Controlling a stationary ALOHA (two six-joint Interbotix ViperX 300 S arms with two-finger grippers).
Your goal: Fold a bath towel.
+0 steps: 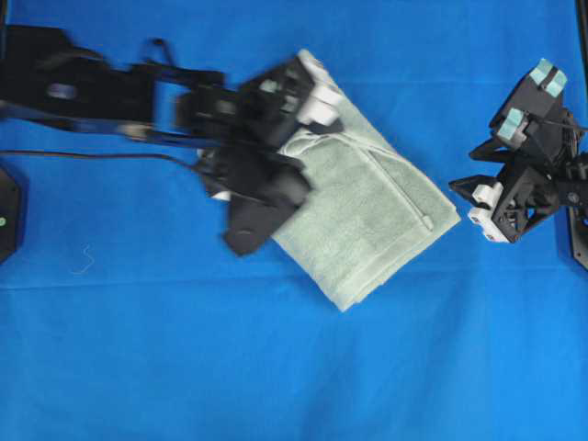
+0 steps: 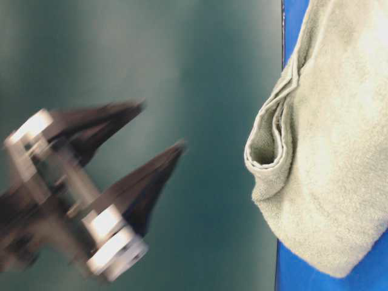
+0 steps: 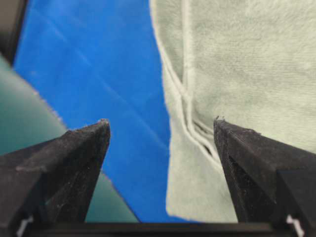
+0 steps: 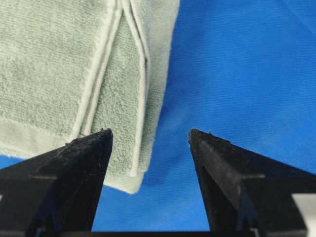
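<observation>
Blue cloth (image 1: 276,367) covers the whole work surface, and reading across the overhead view from the left, the first thing met is the left arm, smeared by motion blur, reaching in over the far-left part of the bath towel (image 1: 377,216). Its left gripper (image 3: 160,131) stands wide apart with nothing between the jaws; the left wrist view looks down past the two black tips onto the towel's hemmed edges and bare blue cloth, and the table-level view shows the same spread pincer in the air, clear of the fabric. Next comes the towel itself, lying near the middle of the cloth, slightly toward the far side, as a compact slanted rectangle of several layers, with pale hems stacked along one side and a rolled fold showing at its edge in the table-level view. Farther right, close beside the towel, the right gripper (image 4: 150,136) hovers with its jaws equally wide and empty, the towel's corner lying below and to one side of its tips. Judging by the loose, uneven layers and the bunched fold, the folding does not look done yet; at least some squaring of the uneven hems appears to remain.
</observation>
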